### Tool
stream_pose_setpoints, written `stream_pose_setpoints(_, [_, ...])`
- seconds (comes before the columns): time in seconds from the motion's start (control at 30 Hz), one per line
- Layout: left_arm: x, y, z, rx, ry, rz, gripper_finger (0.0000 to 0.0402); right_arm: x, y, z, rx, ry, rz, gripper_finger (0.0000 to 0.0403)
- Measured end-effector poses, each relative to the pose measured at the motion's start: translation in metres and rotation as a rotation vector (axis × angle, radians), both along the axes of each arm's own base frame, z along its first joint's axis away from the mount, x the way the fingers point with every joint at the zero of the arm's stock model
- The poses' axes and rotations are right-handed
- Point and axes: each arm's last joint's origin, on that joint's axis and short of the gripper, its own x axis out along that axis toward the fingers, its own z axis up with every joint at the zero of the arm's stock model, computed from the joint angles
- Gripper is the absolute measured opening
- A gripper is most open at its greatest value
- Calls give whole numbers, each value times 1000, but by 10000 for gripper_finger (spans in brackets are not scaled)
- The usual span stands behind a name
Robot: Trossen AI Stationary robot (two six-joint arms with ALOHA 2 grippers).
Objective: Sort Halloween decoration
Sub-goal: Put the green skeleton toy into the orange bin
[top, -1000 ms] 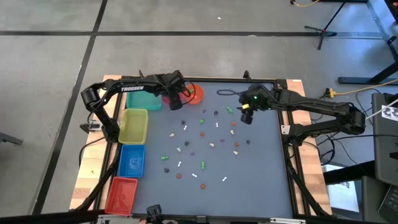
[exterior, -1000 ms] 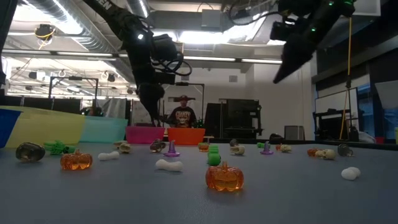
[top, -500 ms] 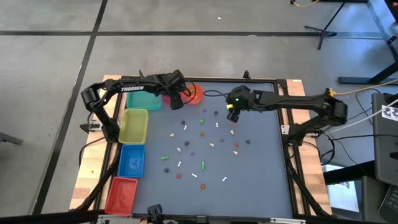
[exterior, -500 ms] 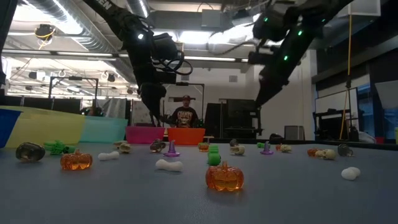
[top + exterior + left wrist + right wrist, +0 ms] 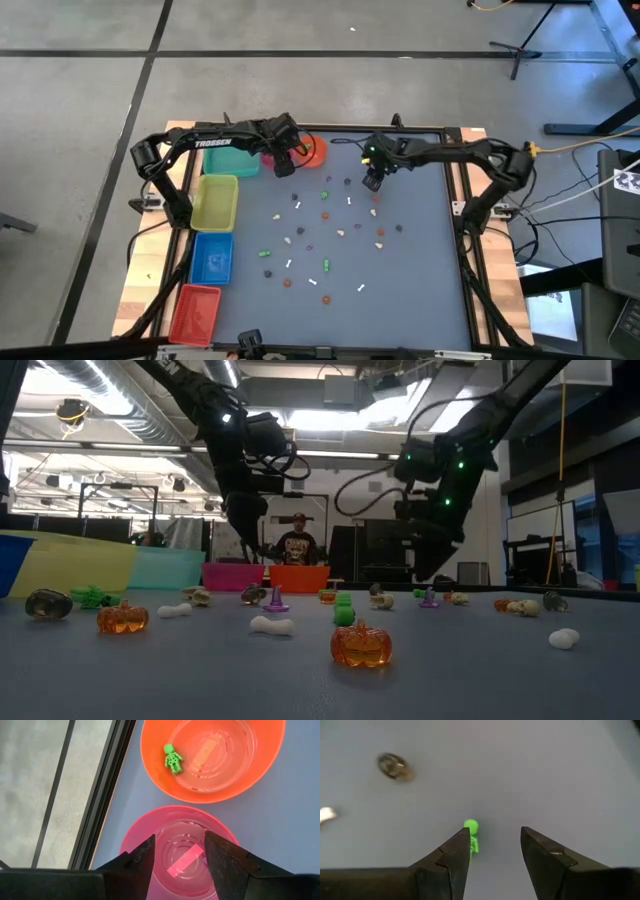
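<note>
The left gripper [image 5: 179, 857] has its fingers [image 5: 137, 862] apart with nothing between them; it hangs above the pink bowl [image 5: 145, 827] at the far left of the bench [image 5: 420, 260]. Just beside the pink bowl stands the orange bowl [image 5: 155, 775], which contains a green skeleton trinket [image 5: 173, 759]. The right gripper [image 5: 495, 852] also has its fingers [image 5: 452, 857] apart and empty; it hangs over the far middle of the bench, above a green skeleton figure [image 5: 471, 836] lying on the surface beside one finger. A dark round trinket [image 5: 394, 765] lies near it. The remaining Halloween decoration [image 5: 325, 235] is scattered loose over the middle of the bench, including an orange pumpkin [image 5: 361, 643] at the near side. A teal bin [image 5: 232, 160], yellow bin [image 5: 213, 203], blue bin [image 5: 211, 258] and red bin [image 5: 194, 312] line the left edge.
</note>
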Motion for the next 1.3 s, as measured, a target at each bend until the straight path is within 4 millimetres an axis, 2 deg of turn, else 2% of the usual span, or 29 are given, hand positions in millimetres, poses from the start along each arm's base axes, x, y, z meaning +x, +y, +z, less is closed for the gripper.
stream_pose_setpoints(0.27, [0,0,0,0,0,0,155,4,-2,-14,33,25,11,172])
stream_pose_setpoints(0.6, [0,0,0,-1,0,-1,155,4,-2,-14,33,22,12,172])
stream_pose_setpoints(0.93, [0,0,0,-2,-1,-1,155,2,-1,-3,-12,2,-1,172])
stream_pose_setpoints(1.3, [0,0,0,-2,-1,-1,155,2,1,-3,41,-26,24,172])
